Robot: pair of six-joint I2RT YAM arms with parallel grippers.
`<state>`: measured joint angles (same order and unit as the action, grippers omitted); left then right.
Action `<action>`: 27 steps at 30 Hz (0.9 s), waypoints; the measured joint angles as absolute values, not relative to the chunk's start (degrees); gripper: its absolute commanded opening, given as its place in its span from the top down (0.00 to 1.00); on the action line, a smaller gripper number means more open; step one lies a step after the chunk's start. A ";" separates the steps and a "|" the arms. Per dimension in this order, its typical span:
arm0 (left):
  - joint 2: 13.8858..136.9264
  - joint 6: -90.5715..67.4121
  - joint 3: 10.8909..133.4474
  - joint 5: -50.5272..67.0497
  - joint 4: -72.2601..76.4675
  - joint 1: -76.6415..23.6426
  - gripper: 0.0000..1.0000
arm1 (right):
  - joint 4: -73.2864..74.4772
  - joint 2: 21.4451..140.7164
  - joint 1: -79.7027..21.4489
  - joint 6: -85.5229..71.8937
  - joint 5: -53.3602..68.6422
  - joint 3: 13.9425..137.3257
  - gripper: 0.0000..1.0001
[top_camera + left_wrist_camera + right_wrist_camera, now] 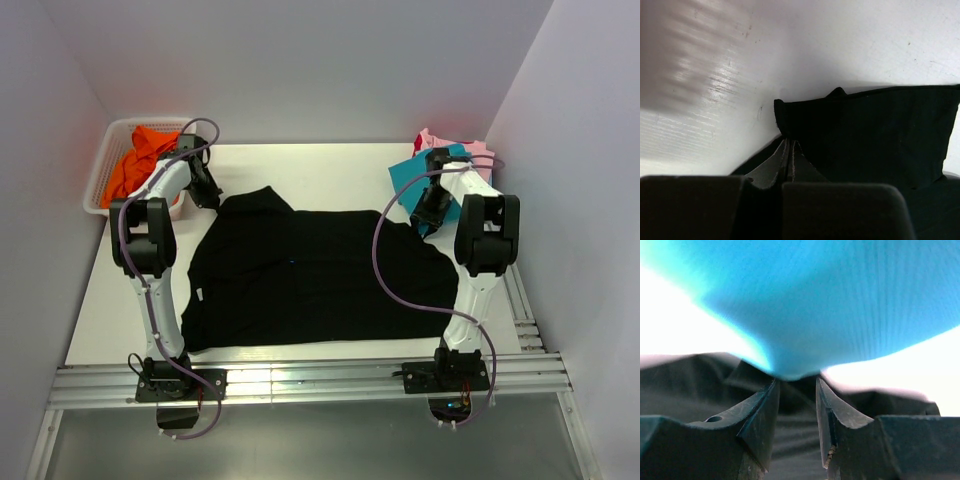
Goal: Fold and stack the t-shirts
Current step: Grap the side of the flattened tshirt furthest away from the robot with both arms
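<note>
I have the left gripper (790, 143) shut at the black t-shirt (875, 135) corner, the right gripper (795, 381) half-open, empty, fingertips at the teal t-shirt (815, 300).

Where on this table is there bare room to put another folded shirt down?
Bare white tabletop runs along the far edge, between the white plastic mesh basket and the folded teal t-shirt. A narrow strip runs down the left edge, outside the left arm. The large black t-shirt fills the middle; both far corners are crowded.
</note>
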<state>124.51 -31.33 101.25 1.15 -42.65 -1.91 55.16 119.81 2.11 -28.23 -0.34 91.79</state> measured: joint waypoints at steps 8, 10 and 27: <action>123.28 -31.40 99.00 1.15 -42.24 -1.91 1.00 | 55.66 114.32 1.23 -28.21 0.01 89.84 0.58; 122.78 -31.59 98.50 1.15 -42.28 -1.91 1.00 | 55.61 114.24 1.13 -28.18 0.03 88.77 0.58; 119.81 -32.34 94.52 -0.60 -41.34 -1.91 1.00 | 55.79 119.33 1.17 -27.75 -0.25 90.91 0.60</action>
<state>119.81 -32.34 94.52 -0.60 -41.34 -1.91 55.79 119.33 1.17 -27.75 -0.25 90.91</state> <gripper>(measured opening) 0.013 0.405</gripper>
